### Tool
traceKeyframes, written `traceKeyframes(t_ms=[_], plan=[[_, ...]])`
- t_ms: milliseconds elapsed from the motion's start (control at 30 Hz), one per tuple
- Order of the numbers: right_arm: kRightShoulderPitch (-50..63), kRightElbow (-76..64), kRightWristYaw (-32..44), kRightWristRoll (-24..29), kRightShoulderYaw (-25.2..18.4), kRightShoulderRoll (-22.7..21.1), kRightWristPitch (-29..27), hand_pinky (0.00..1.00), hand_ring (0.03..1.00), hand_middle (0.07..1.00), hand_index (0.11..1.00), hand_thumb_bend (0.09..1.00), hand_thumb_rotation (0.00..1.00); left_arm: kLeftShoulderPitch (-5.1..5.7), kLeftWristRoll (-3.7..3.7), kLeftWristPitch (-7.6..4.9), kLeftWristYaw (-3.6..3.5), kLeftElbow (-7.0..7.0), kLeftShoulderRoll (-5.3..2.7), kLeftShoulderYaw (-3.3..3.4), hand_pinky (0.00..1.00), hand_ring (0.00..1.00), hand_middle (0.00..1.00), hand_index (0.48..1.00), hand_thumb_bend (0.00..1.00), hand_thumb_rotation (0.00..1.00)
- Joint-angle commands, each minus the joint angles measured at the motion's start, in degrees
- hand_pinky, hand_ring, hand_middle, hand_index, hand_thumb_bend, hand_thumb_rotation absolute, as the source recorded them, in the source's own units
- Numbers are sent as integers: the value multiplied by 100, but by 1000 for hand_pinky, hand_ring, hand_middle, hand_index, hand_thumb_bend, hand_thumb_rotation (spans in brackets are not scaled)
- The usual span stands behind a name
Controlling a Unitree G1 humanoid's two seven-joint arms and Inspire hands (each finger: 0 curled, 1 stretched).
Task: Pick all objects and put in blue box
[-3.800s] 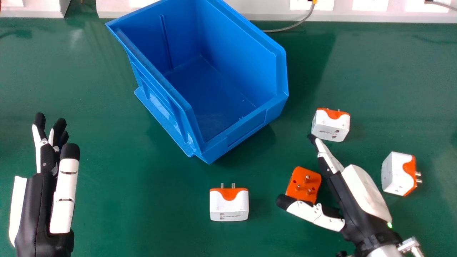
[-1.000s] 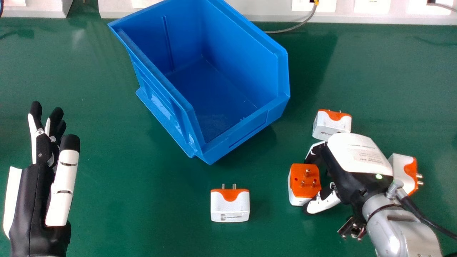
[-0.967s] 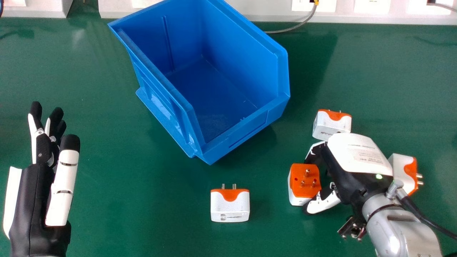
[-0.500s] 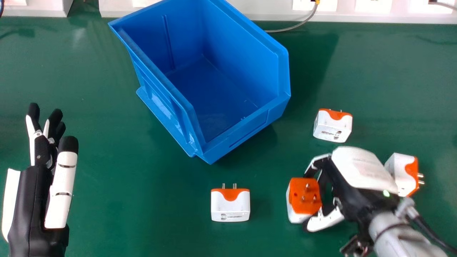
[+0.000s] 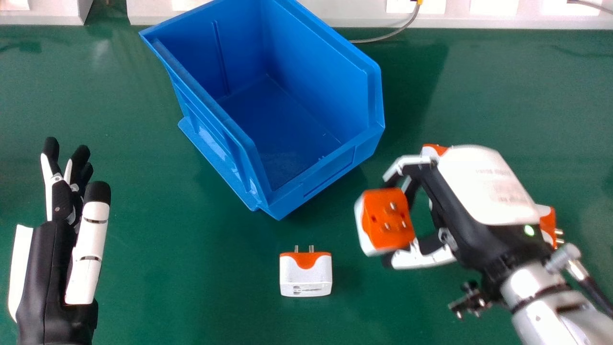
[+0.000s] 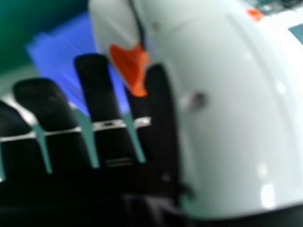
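Pinching one white-and-orange plug adapter (image 5: 387, 220) between thumb and curled fingers, right hand (image 5: 483, 187) is palm toward the robot's left, over the right half of the green table (image 5: 191, 297). Orange pin face of the held adapter points up at the head camera, three pins showing, white body along its left side. It's near the blue bin (image 5: 330, 170), on its near right, outside the walls and apart from them. Right hand view agrees: adapter sits up against the black fingers (image 6: 45, 104), big pale thumb (image 6: 232, 109) on the other side, blue bin beyond the fingers. Three more adapters outside the bin: the nearest one (image 5: 305, 275) stands free on the table, just near of the bin's closest corner, two pins pointing away from the robot; the far one (image 5: 433, 149) is mostly hidden behind the right hand, an orange bit visible; the rightmost one (image 5: 548, 223) is partly covered by the same hand, pins out to the right. Bin sits askew, far and left of centre, open top. Left hand (image 5: 45, 278) is at the left edge of the head view, fingers straight, slightly fanned at the tips, holding nothing. Grey cable (image 5: 383, 37) lies past the bin.
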Motion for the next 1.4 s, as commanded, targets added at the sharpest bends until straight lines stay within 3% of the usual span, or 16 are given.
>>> traceKeyframes(t_ms=[0, 133, 267, 300, 367, 533, 667, 767, 900, 1000, 1200, 1267, 1367], plan=[[-364, 43, -246, -151, 25, 113, -129, 175, 189, 463, 475, 516, 5, -1, 67, -60, 63, -110, -23, 25, 987, 988, 983, 980, 427, 890], [-946, 560, -378, -157, 106, 181, -343, 161, 177, 458, 478, 514, 5, -23, 38, -101, 51, -97, -9, -3, 977, 984, 981, 981, 432, 892], [-1578, 1244, -565, -301, 234, 318, -400, 156, 176, 450, 480, 514, 3, -11, 18, -62, 62, -111, -19, 1, 981, 984, 981, 978, 447, 887], [-1726, 1421, -628, -347, 271, 358, -401, 158, 179, 450, 479, 514, 4, -7, -30, -44, 47, -119, -26, -1, 980, 984, 981, 977, 450, 887], [-2013, 1766, -769, -454, 353, 408, -408, 160, 182, 452, 478, 514, 3, 12, 47, -50, 79, -120, -18, 10, 979, 984, 980, 978, 451, 883], [-2725, 2613, -937, -456, 502, 647, -361, 167, 195, 443, 478, 514, 3, 64, 43, -23, 55, -188, 14, 25, 974, 985, 983, 982, 431, 895], [-3375, 3345, -999, -453, 633, 815, -315, 168, 198, 444, 479, 515, 3, 83, 8, -3, 21, -208, 48, 40, 989, 990, 987, 988, 470, 887], [-3971, 4105, -1209, -496, 776, 921, -379, 234, 269, 425, 500, 508, 5, 83, 23, -24, 17, -201, 72, 52, 998, 994, 989, 990, 450, 880], [-4704, 5139, -1524, -521, 997, 1086, -420, 226, 252, 448, 491, 512, 4, 105, -36, -33, -19, -220, 81, 41, 992, 991, 988, 986, 429, 873], [-5289, 5977, -1675, -454, 1140, 1326, -367, 259, 303, 442, 501, 512, 7, 133, 6, 3, 16, -278, 60, 33, 979, 985, 984, 981, 433, 876], [-6154, 7155, -1885, -393, 1409, 1684, -320, 243, 285, 446, 493, 514, 4, 187, -11, 48, 32, -307, 22, 10, 980, 983, 978, 977, 450, 859], [-6409, 7421, -1703, -340, 1467, 1804, -204, 267, 312, 446, 497, 513, 4, 229, 67, 55, 73, -349, 6, -1, 984, 985, 978, 979, 453, 860], [-6806, 7887, -1575, -373, 1631, 1996, 23, 245, 302, 420, 518, 509, 4, 257, 63, 34, 67, -351, -6, -23, 982, 984, 976, 980, 469, 861]])
